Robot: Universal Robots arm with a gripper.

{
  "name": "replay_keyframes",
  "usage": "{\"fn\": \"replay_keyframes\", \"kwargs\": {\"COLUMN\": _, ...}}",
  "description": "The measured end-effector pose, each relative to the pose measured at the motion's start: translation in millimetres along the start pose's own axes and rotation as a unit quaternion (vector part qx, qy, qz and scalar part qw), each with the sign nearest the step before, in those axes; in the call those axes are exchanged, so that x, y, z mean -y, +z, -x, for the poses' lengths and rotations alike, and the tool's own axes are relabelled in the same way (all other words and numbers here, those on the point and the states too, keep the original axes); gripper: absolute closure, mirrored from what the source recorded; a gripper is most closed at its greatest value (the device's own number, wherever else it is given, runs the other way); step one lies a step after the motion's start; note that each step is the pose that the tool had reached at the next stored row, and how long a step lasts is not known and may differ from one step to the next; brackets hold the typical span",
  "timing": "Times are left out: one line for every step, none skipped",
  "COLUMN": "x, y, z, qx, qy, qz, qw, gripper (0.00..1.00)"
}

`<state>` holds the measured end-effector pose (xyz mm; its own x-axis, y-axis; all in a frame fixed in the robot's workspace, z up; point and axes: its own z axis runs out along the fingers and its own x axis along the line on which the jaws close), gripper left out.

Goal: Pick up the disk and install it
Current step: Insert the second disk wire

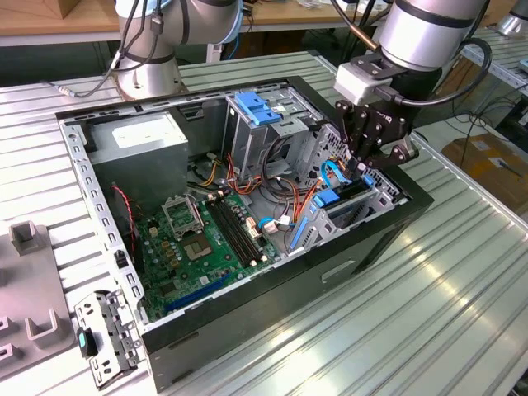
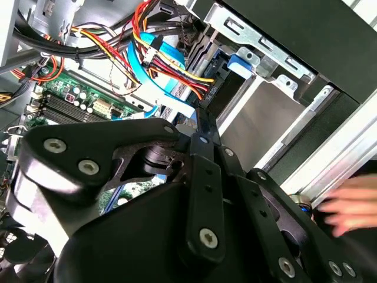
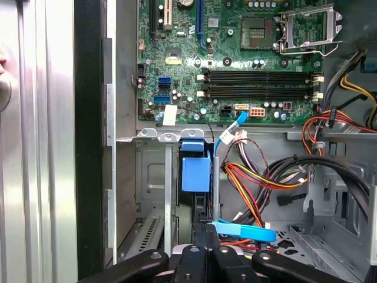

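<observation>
End effector (image 1: 369,165), jaws shut and empty at the case's (image 1: 272,326) drive bay; loose cables (image 3: 259,180) could snag it.

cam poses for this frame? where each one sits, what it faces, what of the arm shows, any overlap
Exterior view: off the arm, above the table, looking down into the open computer case; arm and pincer over the drive bay at its right.
First wrist view: on the arm, facing into the case at the motherboard and blue carrier; pincer linkage at the edge.
Second wrist view: on the arm, behind the black linkage, facing cables and bay.
Shared: motherboard, cables, blue carrier.
</observation>
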<state>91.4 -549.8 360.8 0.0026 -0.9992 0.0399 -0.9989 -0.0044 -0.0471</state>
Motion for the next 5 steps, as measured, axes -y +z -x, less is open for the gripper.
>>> {"fn": "replay_keyframes", "kwargs": {"x": 0.0, "y": 0.0, "z": 0.0, "qx": 0.0, "qy": 0.0, "qz": 0.0, "qw": 1.0, "gripper": 0.89}}
{"fn": "replay_keyframes", "kwargs": {"x": 0.0, "y": 0.0, "z": 0.0, "qx": -0.0001, "qy": 0.0, "qz": 0.0, "qw": 1.0, "gripper": 0.89}}
{"fn": "replay_keyframes", "kwargs": {"x": 0.0, "y": 0.0, "z": 0.0, "qx": -0.0001, "qy": 0.0, "qz": 0.0, "qw": 1.0, "gripper": 0.89}}
{"fn": "replay_keyframes", "kwargs": {"x": 0.0, "y": 0.0, "z": 0.0, "qx": -0.0001, "qy": 0.0, "qz": 0.0, "qw": 1.0, "gripper": 0.89}}
{"fn": "replay_keyframes", "kwargs": {"x": 0.0, "y": 0.0, "z": 0.0, "qx": -0.0001, "qy": 0.0, "qz": 0.0, "qw": 1.0, "gripper": 0.89}}
